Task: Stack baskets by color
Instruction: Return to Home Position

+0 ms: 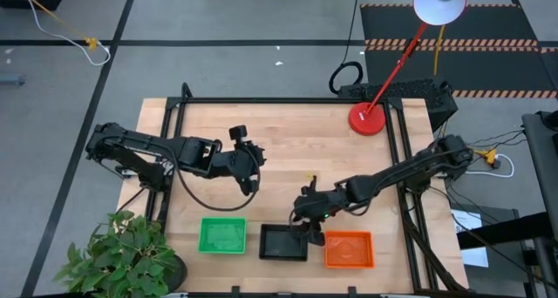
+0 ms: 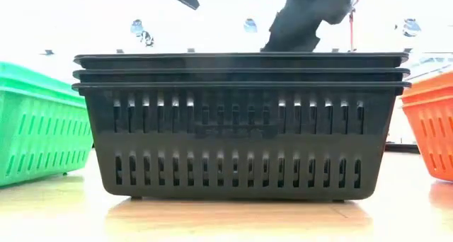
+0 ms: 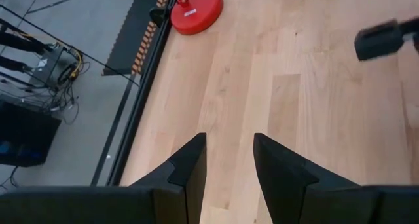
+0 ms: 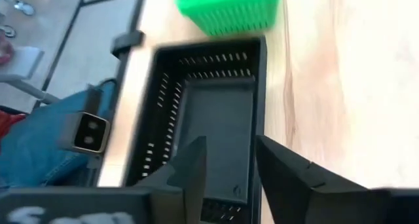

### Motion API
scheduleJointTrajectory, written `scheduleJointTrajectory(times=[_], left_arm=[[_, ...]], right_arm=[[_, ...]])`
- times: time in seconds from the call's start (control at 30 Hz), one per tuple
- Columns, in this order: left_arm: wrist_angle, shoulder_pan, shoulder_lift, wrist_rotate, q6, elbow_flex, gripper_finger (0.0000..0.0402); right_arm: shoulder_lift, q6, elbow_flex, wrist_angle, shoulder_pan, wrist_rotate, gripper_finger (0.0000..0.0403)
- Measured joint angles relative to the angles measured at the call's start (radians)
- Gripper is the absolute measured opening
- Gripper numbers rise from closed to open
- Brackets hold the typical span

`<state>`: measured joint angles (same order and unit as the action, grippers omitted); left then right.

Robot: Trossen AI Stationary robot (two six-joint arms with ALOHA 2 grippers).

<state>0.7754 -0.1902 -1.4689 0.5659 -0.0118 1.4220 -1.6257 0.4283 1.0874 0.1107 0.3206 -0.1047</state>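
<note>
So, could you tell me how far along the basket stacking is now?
Nearly done. The black stack shows three nested rims, with the green pile and orange pile beside it, no loose baskets. The right gripper hangs open and empty above it; the left gripper is open over the table. Seemingly left: parking both arms.

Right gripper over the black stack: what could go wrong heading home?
1. The right gripper hangs open just above the black stack; too little lift could catch the top rim and drag the nested baskets.
2. The orange stack sits close beside; a sideways swing might knock it.
3. Both stand near the front edge of the table, so a nudge could push one off.
</note>
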Motion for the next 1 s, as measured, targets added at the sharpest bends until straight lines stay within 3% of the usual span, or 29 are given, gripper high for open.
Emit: scheduleJointTrajectory(times=[0.17,0.47,0.6,0.77,1.0], left_arm=[[-0.044,0.010,0.000,0.000,0.033,0.000,0.0129],[-0.074,0.046,0.030,-0.004,0.044,-0.032,0.0129],[-0.212,0.058,0.111,-0.024,0.106,-0.145,0.0129],[-0.404,0.104,0.249,-0.108,0.155,-0.317,0.0129],[-0.651,0.140,0.409,-0.200,0.171,-0.567,0.0125]], right_arm=[[0.139,-0.092,0.000,0.032,0.002,0.031,0.0146],[0.390,-0.421,0.000,0.257,0.046,0.274,0.0137],[0.463,-0.478,-0.044,0.270,0.048,0.354,0.0114],[0.580,-0.588,-0.207,0.135,0.027,0.435,0.0072],[0.751,-0.707,-0.428,-0.058,-0.049,0.444,0.0010]])
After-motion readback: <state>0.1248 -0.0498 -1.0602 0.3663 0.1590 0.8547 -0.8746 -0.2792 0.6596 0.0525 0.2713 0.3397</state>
